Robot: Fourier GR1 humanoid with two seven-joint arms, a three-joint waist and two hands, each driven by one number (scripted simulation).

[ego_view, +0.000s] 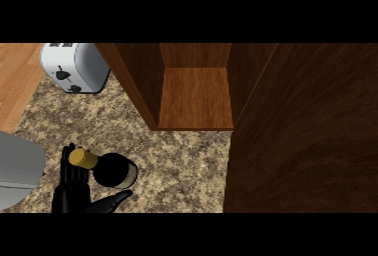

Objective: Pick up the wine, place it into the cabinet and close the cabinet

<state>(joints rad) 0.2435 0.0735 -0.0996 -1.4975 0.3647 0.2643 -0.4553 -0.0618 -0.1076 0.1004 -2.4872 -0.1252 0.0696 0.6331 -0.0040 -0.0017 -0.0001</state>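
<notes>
Fingers (72, 175) of the black left robot hand (77, 200) point straight up the frame, thumb swung out to the right. We call it spread, not curled round anything. The dark glass wine bottle with a yellow cap (116, 171) stands upright in the crook between fingers and thumb, on the counter near the lower left. We can't tell if the palm touches it yet. We judge the hand is set this way to wrap the bottle's body from the side, so the grasp is still to be made. The right hand is out of view.

The speckled beige stone counter (181, 160) runs from the bottle to the cabinet front, a bare stretch between them.

Farther back, the brown wooden cabinet (148, 80) stands open, its inner shelf (196, 100) bare and facing us, which leaves room for the bottle. Its dark brown wooden door (303, 130) hangs wide at the right, well apart from the bottle, and it needs swinging shut last. The white rounded toaster (72, 65) sits at the far left, just beside the cabinet wall.
</notes>
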